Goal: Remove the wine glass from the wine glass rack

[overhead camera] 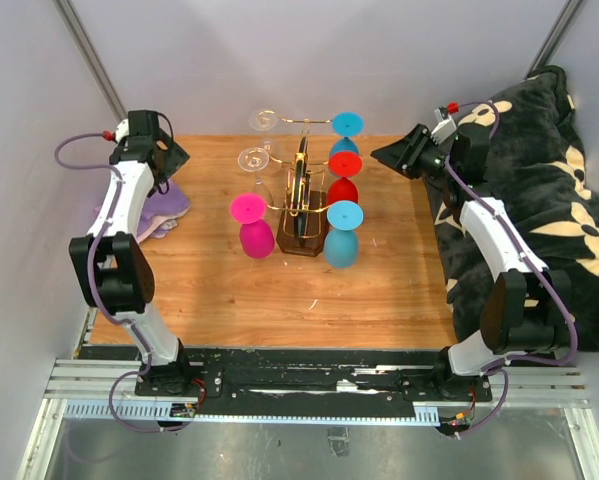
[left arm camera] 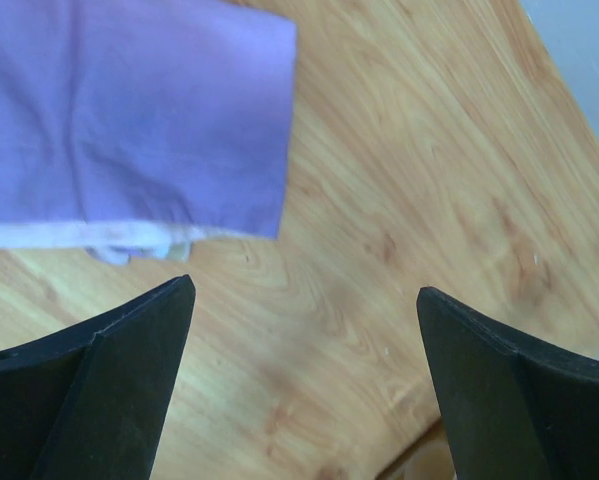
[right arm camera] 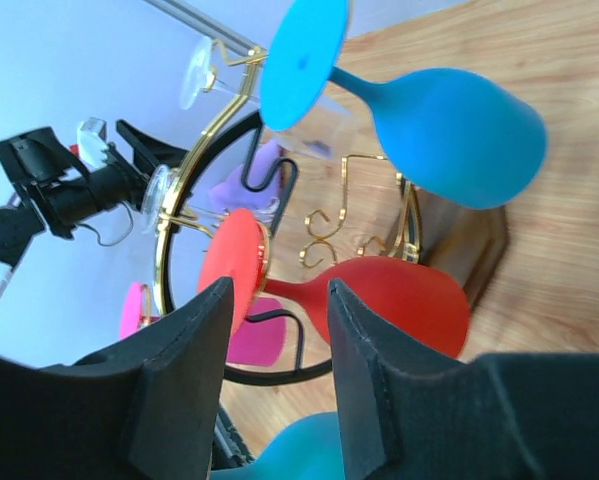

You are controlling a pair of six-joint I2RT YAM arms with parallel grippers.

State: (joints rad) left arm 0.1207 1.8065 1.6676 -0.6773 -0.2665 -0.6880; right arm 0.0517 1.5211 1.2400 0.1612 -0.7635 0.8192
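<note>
Hanging foot up, stem vertical, the red wine glass (overhead camera: 342, 188) sits on the right of the wine glass rack (overhead camera: 300, 190) — blue wine glasses (overhead camera: 341, 245) close before and behind. Right jaws, partly open, empty, face it; left jaws gape wide near a purple cloth (overhead camera: 167, 208).

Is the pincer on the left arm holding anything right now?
No, the left pincer stands wide open above the bare wooden table, nothing between its fingers.

Wine glass rack (overhead camera: 300, 203) at table (overhead camera: 279, 300) centre, cloth (overhead camera: 164, 212) left, blanket (overhead camera: 549, 200) right.
</note>
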